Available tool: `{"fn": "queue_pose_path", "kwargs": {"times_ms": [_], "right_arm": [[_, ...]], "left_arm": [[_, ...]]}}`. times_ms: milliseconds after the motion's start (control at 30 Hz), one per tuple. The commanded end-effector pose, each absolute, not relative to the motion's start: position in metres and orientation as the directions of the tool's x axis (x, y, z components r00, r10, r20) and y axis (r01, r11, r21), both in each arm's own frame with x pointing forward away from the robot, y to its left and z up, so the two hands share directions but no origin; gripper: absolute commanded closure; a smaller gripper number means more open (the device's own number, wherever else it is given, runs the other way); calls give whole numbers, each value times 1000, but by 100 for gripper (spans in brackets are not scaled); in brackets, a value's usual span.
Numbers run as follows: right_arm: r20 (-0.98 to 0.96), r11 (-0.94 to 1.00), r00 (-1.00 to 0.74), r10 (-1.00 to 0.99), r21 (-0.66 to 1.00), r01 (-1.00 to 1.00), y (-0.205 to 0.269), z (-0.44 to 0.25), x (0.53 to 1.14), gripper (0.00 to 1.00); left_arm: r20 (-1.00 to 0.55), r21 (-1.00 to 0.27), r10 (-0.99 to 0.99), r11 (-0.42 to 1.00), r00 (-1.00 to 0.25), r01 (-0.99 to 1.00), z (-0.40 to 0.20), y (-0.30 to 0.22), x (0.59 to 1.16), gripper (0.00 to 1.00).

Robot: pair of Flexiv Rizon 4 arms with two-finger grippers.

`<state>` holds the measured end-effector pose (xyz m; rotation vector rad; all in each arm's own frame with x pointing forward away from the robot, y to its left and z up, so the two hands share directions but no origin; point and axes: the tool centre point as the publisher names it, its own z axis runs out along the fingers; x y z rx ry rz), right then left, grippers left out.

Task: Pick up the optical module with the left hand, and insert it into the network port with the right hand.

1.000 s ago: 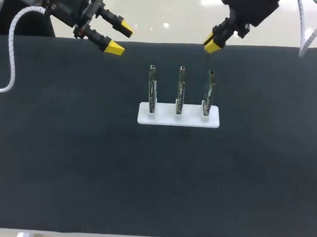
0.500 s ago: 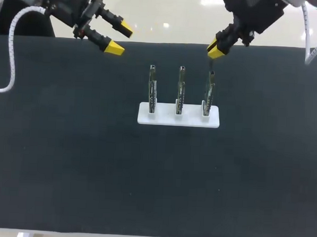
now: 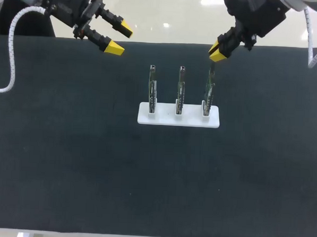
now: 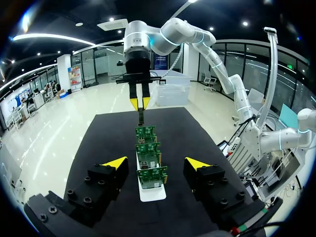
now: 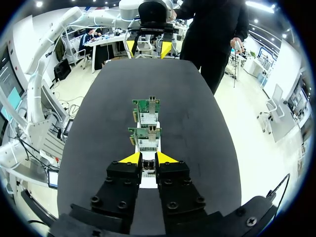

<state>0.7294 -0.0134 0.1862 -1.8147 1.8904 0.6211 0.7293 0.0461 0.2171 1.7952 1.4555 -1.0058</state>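
- The yellow-tipped right gripper (image 3: 217,51), upper right of centre, clenches a small dark optical module (image 4: 141,116) just above the rightmost upright green circuit board (image 3: 209,92), presumably for insertion.
- The left gripper (image 3: 120,38), upper left, gapes empty, out of the way.

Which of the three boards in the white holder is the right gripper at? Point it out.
The end board on my right arm's side: the right gripper sits at its top. The middle board and the other end board stand untouched.

text: none legible | circuit boards (image 5: 148,140): markings too small to read
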Motion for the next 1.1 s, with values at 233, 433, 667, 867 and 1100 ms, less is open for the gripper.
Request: {"fn": "queue_pose_path", "kwargs": {"times_ms": [233,433,667,867,1100], "right_arm": [[-605,33,-36,-796,17,-999,-15,185,731,100],[-609,30,-32,-793,15,-999,-16,184,733,100],[-617,32,-33,-786,13,-999,-16,181,732,100],[-623,30,-34,-781,16,-999,-16,178,733,100],[-620,28,-32,-784,15,-999,-16,181,736,100]], "left_arm": [[-850,-5,516,-209,106,978,217,46,730,0],[-850,-5,516,-209,106,978,217,46,730,0],[-850,-5,516,-209,106,978,217,46,730,0],[-850,-5,516,-209,106,978,217,46,730,0],[-850,-5,516,-209,106,978,217,46,730,0]]}}
